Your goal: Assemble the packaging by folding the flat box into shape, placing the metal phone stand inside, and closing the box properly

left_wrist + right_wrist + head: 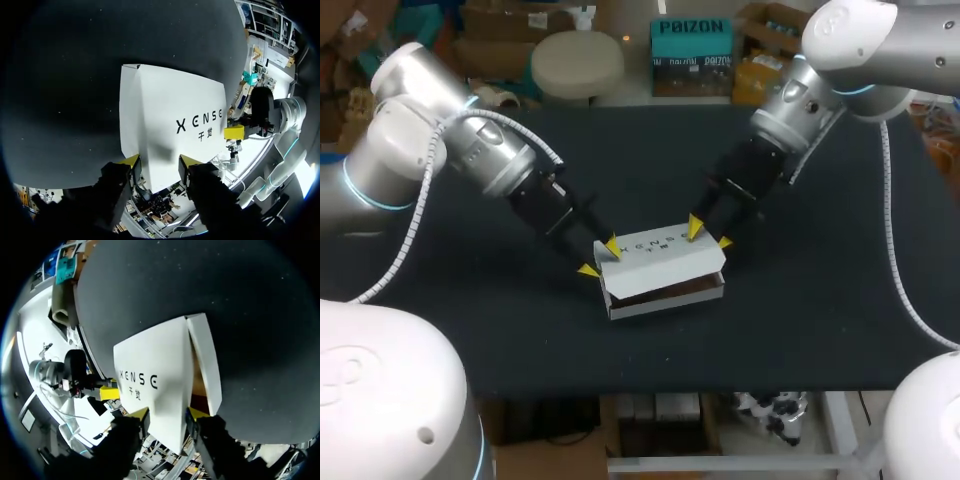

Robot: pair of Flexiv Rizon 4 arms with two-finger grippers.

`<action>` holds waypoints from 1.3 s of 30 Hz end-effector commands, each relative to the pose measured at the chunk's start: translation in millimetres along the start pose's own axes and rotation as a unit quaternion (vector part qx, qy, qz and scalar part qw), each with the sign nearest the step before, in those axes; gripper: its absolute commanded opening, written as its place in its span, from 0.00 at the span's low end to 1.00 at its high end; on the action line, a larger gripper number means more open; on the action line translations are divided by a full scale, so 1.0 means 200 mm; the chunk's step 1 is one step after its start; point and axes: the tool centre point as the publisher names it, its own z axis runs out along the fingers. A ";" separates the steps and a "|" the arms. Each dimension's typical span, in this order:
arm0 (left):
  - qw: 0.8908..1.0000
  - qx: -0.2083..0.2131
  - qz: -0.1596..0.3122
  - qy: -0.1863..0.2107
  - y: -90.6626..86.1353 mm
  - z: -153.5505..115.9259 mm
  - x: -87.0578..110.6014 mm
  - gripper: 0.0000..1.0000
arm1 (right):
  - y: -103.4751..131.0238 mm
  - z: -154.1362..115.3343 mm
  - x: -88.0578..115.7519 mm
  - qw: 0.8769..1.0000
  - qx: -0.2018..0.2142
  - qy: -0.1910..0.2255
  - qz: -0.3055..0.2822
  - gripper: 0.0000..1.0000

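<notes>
Occupying the centre of the black table (800, 320): one white box (665, 300), partly folded, printed lid (655, 262) raised and tilted back, brown interior (670, 288) showing in the gap under its front edge.

Left gripper (600, 258): comes in from the upper left and sits at the box's left end. Claw apart, yellow tips spread. In the left wrist view the lid (170, 115) runs down between the tips of this gripper (160, 162).

Right gripper (710, 235): comes in from the upper right and sits at the lid's far right corner. Claw apart. In the right wrist view a corner of the lid (155, 370) lies between the tips of this gripper (169, 413), with a narrow side flap (205, 360) standing just beside the lid.

Phone stand: not seen in any view.
</notes>
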 end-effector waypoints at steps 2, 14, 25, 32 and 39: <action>1.000 0.006 -0.001 0.014 0.03 0.05 -0.01 0.47 | 0.02 0.01 0.02 1.000 0.006 -0.001 0.000 0.49; 1.000 0.018 -0.006 0.013 0.06 0.05 0.03 0.48 | 0.02 0.01 0.01 1.000 0.006 -0.002 0.001 0.50; 1.000 0.022 -0.010 0.012 0.03 0.02 0.02 0.49 | -0.01 -0.01 0.01 1.000 0.002 -0.002 0.000 0.50; 1.000 0.025 -0.007 0.012 0.02 0.00 0.04 0.49 | -0.02 -0.01 0.00 1.000 0.004 -0.001 0.001 0.50; 0.999 0.035 -0.002 0.006 0.02 -0.02 0.04 0.50 | -0.04 -0.05 0.01 1.000 -0.002 -0.007 0.000 0.56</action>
